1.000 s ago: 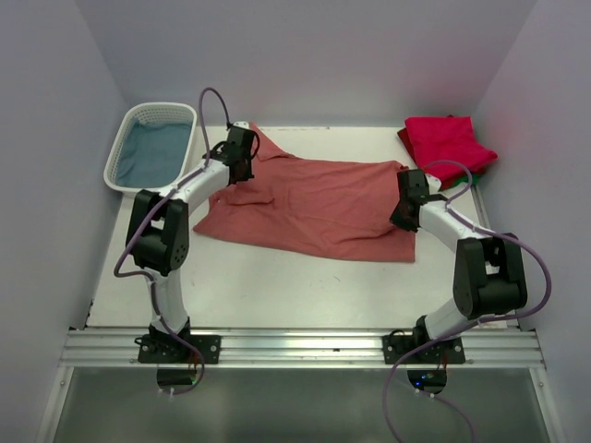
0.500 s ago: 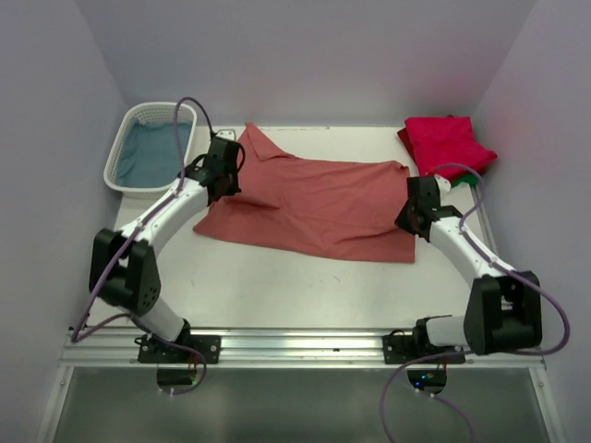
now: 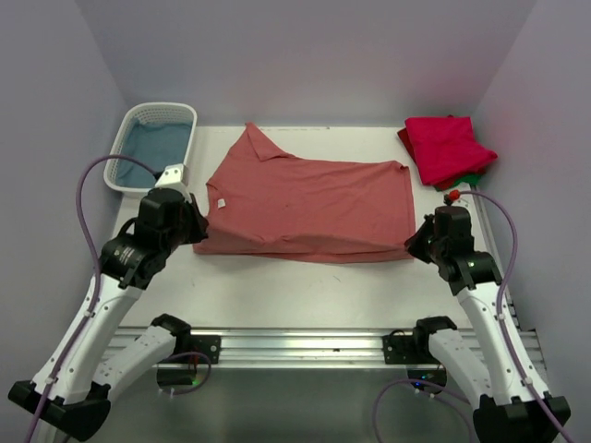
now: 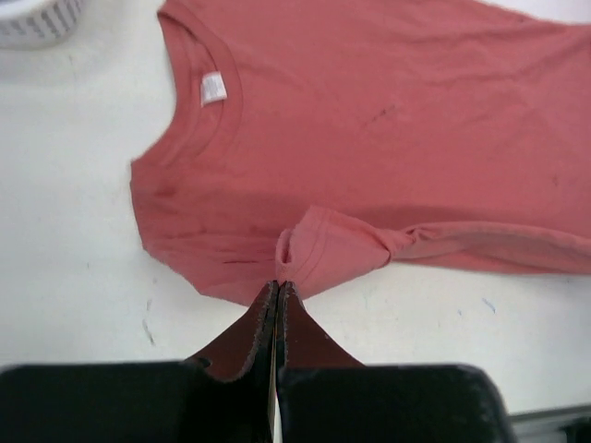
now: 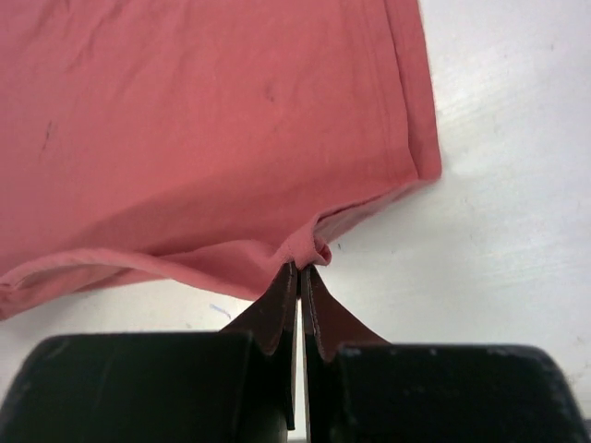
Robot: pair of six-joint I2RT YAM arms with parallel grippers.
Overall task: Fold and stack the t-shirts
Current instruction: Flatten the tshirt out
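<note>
Both arms are raised well above the table's near side, the left gripper (image 4: 278, 287) pinched tight on a bunched near-edge fold and the right gripper (image 5: 298, 269) on the near hem corner of the salmon-red t-shirt (image 3: 314, 198) spread mid-table, while the white basket (image 3: 118, 159) at far left holds blue cloth (image 3: 152, 152).

T-shirts: four. One salmon-red shirt (image 3: 314, 203), one crimson shirt (image 3: 448, 146), one dark red shirt, one green shirt (image 3: 475, 176), edge only showing. Baskets: one white basket (image 3: 118, 155). In it: one blue cloth (image 3: 152, 152). My grippers: two, left gripper (image 4: 277, 288), right gripper (image 5: 299, 269).
</note>
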